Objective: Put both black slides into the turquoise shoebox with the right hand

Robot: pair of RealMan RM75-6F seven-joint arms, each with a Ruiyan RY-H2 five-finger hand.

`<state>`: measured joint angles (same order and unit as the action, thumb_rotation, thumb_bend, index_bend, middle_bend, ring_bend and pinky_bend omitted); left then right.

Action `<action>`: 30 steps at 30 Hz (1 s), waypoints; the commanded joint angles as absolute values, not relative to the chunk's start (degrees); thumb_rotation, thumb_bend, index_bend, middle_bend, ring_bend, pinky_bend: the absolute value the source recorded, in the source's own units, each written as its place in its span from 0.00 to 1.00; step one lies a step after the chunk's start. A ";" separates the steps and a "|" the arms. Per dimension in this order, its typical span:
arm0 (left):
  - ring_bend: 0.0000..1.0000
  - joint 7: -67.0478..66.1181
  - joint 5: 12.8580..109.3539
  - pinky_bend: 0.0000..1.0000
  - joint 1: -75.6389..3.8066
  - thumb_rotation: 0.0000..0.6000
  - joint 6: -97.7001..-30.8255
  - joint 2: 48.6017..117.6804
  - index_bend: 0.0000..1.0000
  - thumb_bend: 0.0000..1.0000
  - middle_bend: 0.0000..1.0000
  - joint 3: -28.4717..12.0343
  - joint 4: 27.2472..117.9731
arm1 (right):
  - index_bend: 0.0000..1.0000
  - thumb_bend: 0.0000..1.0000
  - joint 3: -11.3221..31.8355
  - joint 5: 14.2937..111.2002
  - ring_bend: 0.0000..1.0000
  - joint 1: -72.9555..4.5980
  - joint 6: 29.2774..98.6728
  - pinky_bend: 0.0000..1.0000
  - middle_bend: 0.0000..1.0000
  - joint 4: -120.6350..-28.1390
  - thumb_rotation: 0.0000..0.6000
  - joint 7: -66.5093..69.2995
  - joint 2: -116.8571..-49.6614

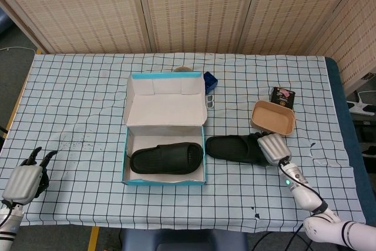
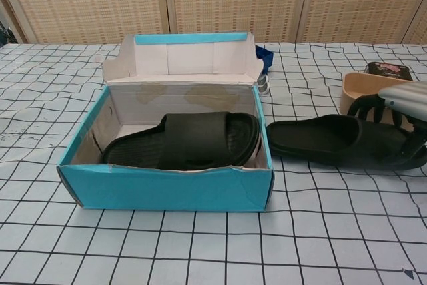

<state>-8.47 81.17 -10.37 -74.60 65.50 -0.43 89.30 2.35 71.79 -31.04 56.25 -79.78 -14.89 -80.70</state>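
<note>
Right hand on second slide, just right of the turquoise shoebox; first slide already boxed.
Left hand [image 1: 23,180] rested far left of the turquoise shoebox [image 1: 164,123] near the front edge of the checked tablecloth [image 1: 76,98], fingers spread, holding nothing. Shoebox stood open, its lid flap [image 2: 181,58] raised at the back; one black slide [image 2: 187,141] lay flat inside, lengthwise along the front wall. Behind the box's right rear corner: a small blue object [image 1: 211,80], partly hidden. Second black slide [image 2: 327,139] lay on the cloth just right of the box, heel end near its right wall, not touching. Right hand [image 2: 399,113] was on the slide's far end, dark fingers [image 2: 365,103] curled over the strap; grip appeared closed on it. Right of the box, beyond the hand: tan paper bowl [image 1: 273,117], then a small black packet [image 1: 282,97].
</note>
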 commanded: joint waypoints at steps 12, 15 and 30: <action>0.04 -8.59 80.98 0.31 -10.55 1.00 -74.26 65.52 0.14 0.39 0.06 -0.45 89.34 | 0.67 0.11 3.96 78.94 0.45 -26.20 74.92 0.50 0.58 -83.82 1.00 -28.04 -81.35; 0.04 -8.62 80.92 0.31 -10.59 1.00 -74.16 65.53 0.14 0.39 0.06 -0.46 89.38 | 0.68 0.11 4.20 83.98 0.46 -24.74 82.65 0.52 0.59 -82.08 1.00 -31.99 -84.30; 0.04 -8.54 80.70 0.31 -10.66 1.00 -74.00 65.51 0.14 0.39 0.06 -0.50 89.22 | 0.68 0.11 6.27 97.87 0.47 -30.07 86.02 0.52 0.60 -78.58 1.00 -27.23 -94.84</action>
<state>-8.53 80.70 -10.65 -74.01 65.51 -0.50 89.22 5.51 97.34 -28.92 87.12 -79.12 -27.70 -93.57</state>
